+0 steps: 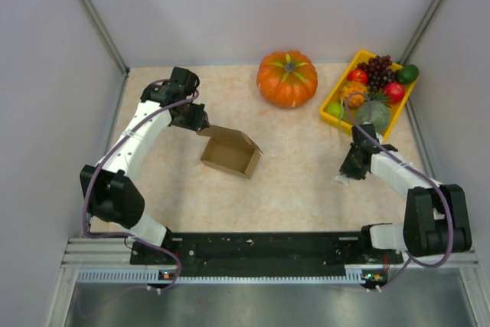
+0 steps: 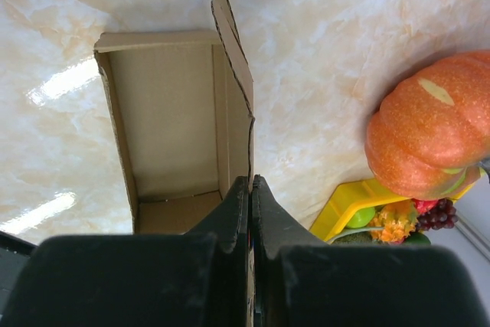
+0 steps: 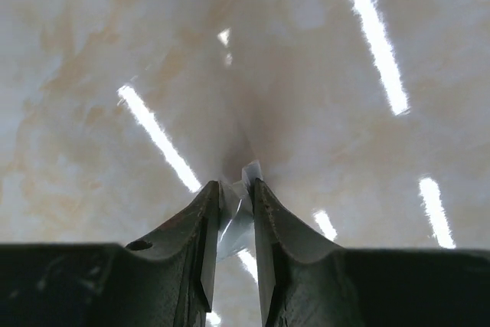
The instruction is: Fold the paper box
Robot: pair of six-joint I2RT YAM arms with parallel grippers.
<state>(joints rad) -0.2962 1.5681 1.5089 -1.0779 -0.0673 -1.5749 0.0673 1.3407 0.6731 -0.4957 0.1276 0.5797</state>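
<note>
Left gripper [image 2: 251, 183]: jaws pressed together on the raised lid of the small open-topped plain brown cardboard paper box [image 2: 172, 124], at its near end. The grip is from above, with one finger on each side of the lid. That looks intended to anchor the carton while also giving control of the lid. The wrist view runs straight down that lid.

The paper box sits on the marbled beige table [image 1: 306, 181], left of centre and just in front of the left gripper. Its mouth faces up and the cavity is empty. One serrated-edge flap [image 2: 230, 36] stands upright off the pinched lid at the far end. It is not folded in, so I judge that closure is not done yet.

Right gripper [image 3: 234, 185]: nearly closed, nipping a small translucent whitish scrap [image 3: 233, 220]. I can't tell what it is; it could be film or tape. The tips are low over bare table, on the right and well apart from the carton. It contributes nothing to the fold where it is.

Further out, the round orange ribbed pumpkin [image 1: 287, 78] is at the back centre. The yellow plastic fruit tray [image 2: 348, 201] is at the back right. Both are clear of the carton.

The likely next step is the right gripper bringing the scrap to the open box. The risk is that a lid pinch on thin card lets the lid bow or the carton pivot.
</note>
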